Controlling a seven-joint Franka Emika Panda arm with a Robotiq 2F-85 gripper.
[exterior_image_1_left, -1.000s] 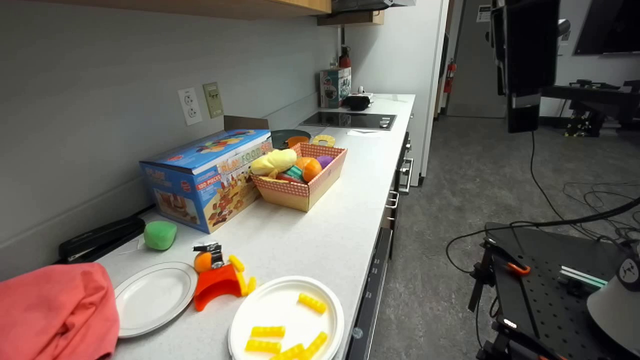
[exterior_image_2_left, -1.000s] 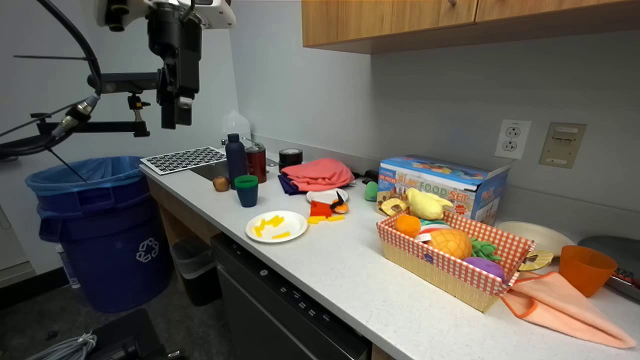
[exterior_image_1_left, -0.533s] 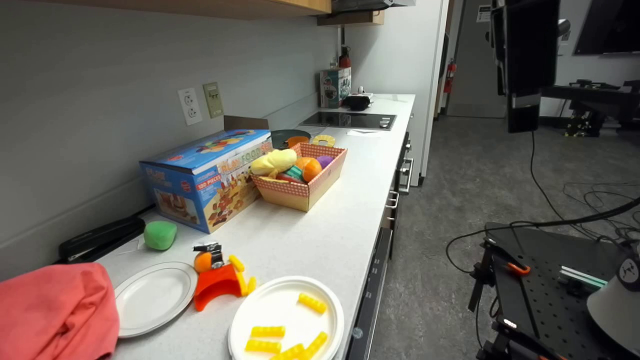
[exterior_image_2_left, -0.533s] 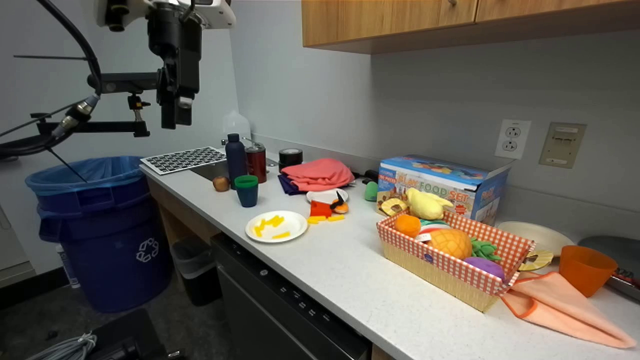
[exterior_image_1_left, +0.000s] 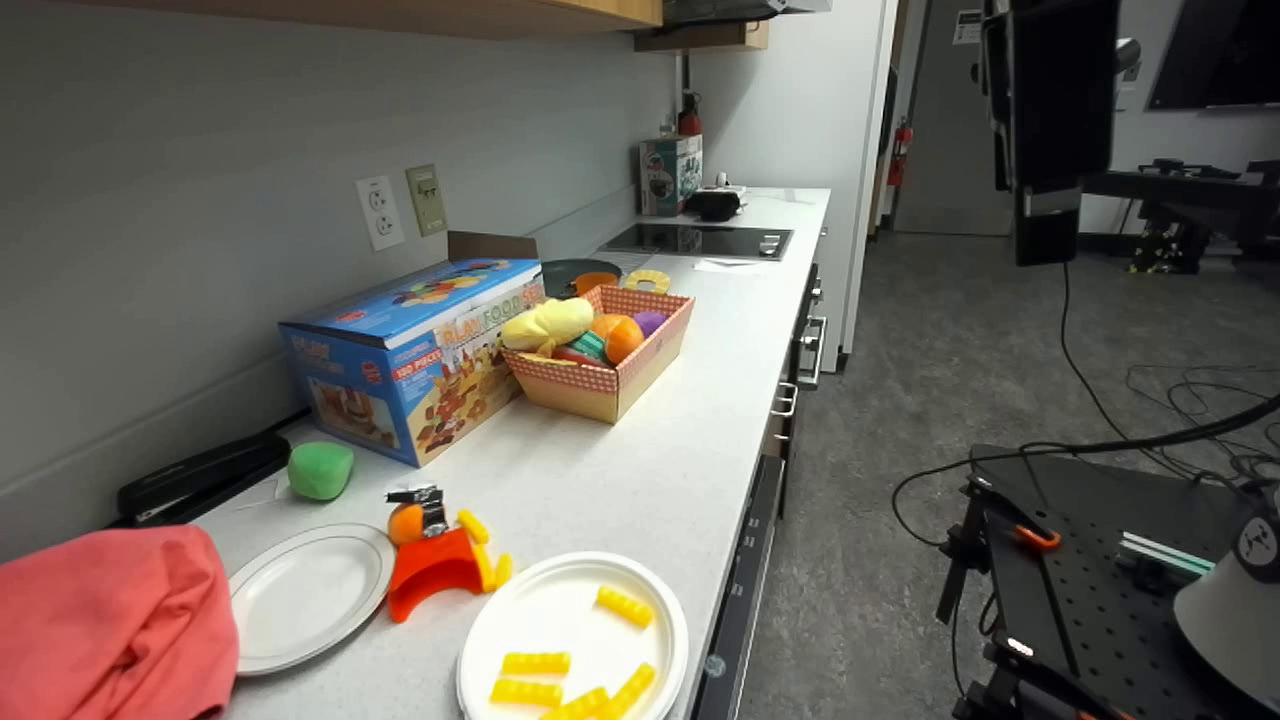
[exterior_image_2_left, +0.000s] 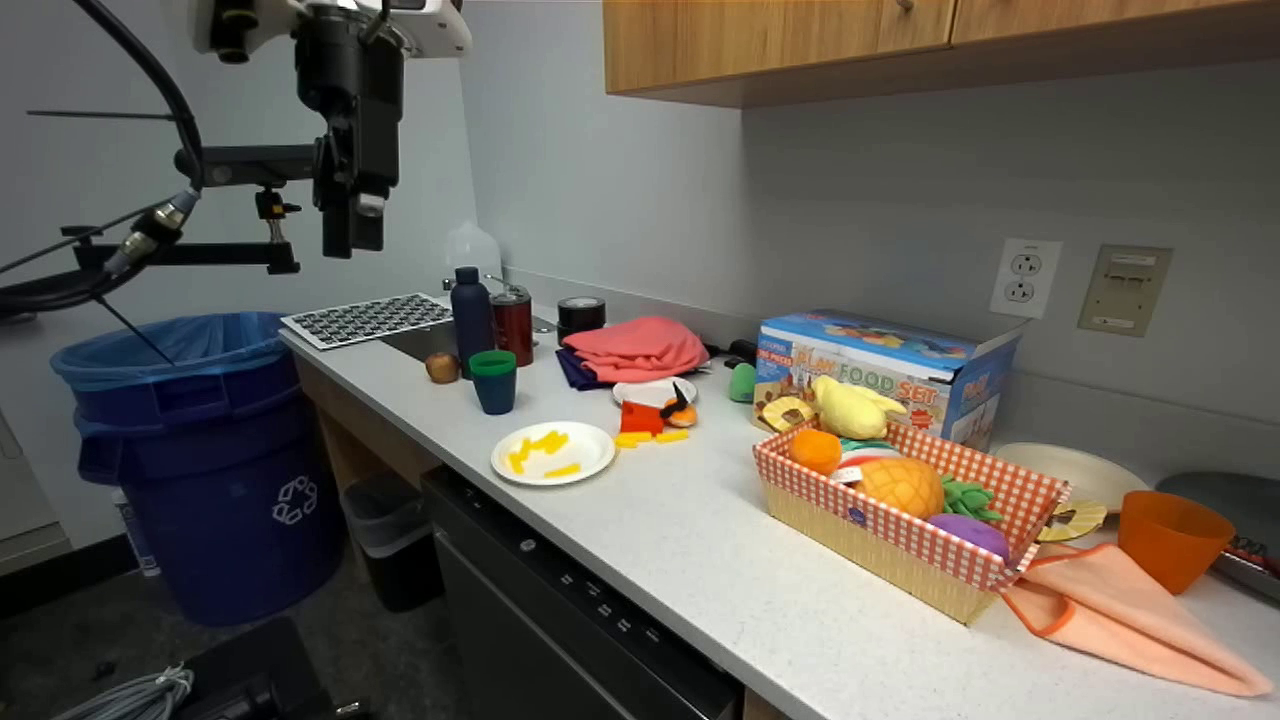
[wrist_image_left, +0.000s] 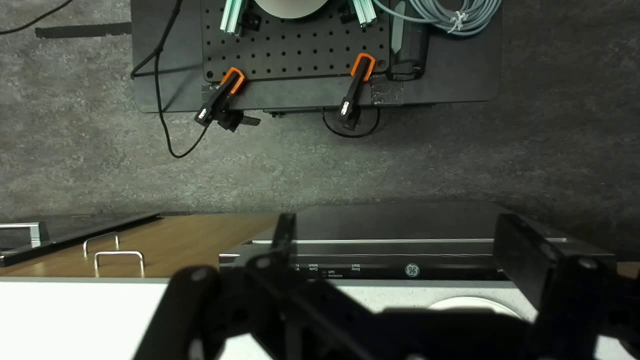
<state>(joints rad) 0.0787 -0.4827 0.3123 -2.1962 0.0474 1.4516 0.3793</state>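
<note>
We hold nothing: fingers (wrist_image_left: 522, 255) apart, higher than counter (exterior_image_2_left: 680, 520); skewed descent could tip plate (exterior_image_1_left: 560, 610), spilling yellow pieces (exterior_image_1_left: 536, 663).

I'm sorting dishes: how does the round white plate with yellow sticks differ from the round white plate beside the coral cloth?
The laden plate lies nearer the front of the white counter than the other plate. The laden plate's rim looks plain; the other plate's has a thin grey line. Both lie flat, face up.
</note>
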